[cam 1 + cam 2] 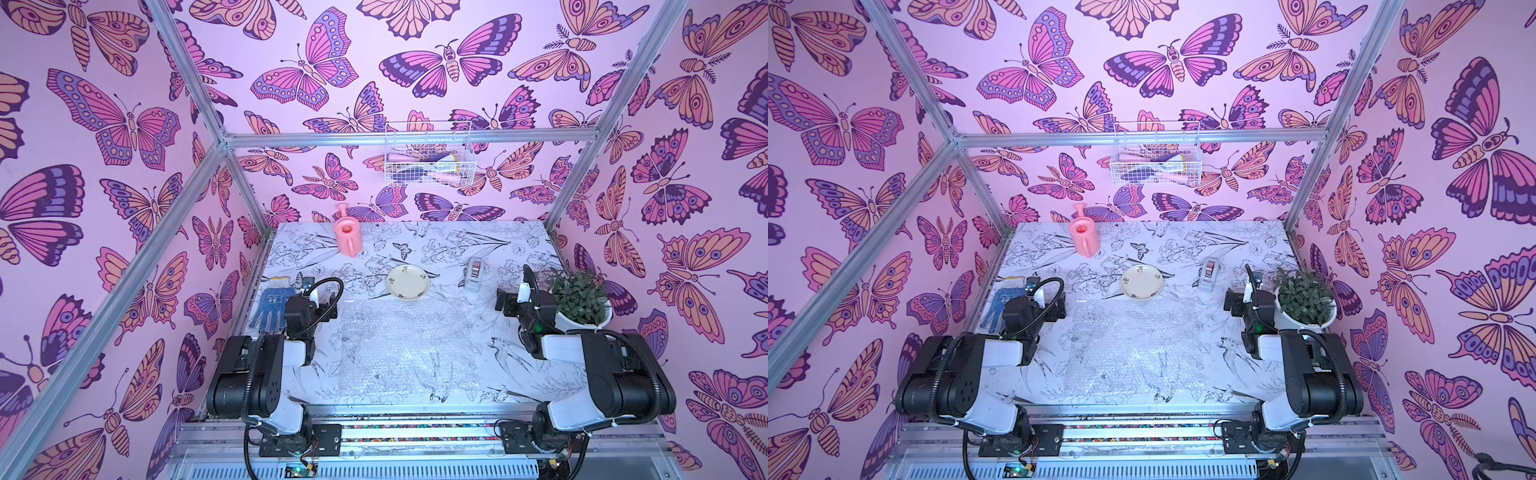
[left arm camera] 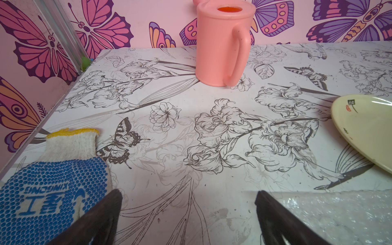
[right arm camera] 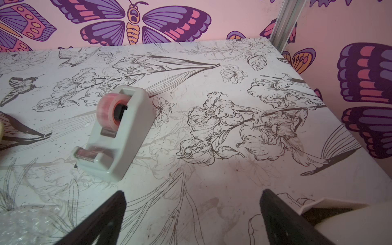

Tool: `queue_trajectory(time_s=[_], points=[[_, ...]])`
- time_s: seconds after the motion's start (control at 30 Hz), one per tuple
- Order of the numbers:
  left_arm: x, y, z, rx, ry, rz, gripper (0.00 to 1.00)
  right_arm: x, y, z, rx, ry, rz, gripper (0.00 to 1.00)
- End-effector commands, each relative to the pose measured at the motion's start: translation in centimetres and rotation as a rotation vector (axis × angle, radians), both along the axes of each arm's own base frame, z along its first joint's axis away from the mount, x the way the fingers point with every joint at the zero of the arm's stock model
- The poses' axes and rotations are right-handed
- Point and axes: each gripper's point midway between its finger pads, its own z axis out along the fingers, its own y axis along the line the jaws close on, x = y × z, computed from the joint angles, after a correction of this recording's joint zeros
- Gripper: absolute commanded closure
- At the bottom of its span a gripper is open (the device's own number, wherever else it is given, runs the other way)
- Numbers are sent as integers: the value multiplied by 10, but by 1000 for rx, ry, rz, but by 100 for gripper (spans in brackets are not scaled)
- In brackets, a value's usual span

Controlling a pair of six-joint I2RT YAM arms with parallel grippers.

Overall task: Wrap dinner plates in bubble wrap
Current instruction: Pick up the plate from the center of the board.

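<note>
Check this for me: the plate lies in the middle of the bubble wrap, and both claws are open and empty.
Not the middle. The plate lies on the table at the far edge of the bubble wrap, as both top views show. The left claw and right claw are indeed open and empty.

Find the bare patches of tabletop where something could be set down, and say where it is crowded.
Bare: the far strip from the watering can to the right wall, behind the plate and tape dispenser; also the bubble wrap, nothing on it. Crowded: glove beside left hand, plant pot beside right hand.
</note>
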Motion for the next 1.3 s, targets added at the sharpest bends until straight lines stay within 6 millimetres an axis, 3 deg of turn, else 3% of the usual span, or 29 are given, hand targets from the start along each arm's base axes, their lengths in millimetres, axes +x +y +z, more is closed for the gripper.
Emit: queue_trajectory(time_s=[0.0,0.37,0.63,0.7,0.73,0.8,0.93,1.1,1.27], points=[[1,0,3,9,-14,0,1,4,1,7,0,-21,1,1],[0,13,3,-41,-13,38,1,5,-2,14,5,-46,-5,1],[-25,35,34,5,-67,223,1,3,-2,51,-24,9,-36,0],[-33,39,44,22,-46,277,1,2,2,57,-2,34,-28,1],[-30,40,60,22,-61,302,1,1,6,59,5,52,-18,1],[-35,40,67,21,-36,339,1,-2,14,65,15,73,-1,2],[-38,24,83,-31,18,335,0,-10,40,84,58,122,84,4],[-37,-15,102,-131,142,204,6,-21,73,100,133,222,188,7],[-44,-57,96,-252,333,48,8,-26,100,93,295,343,232,12]])
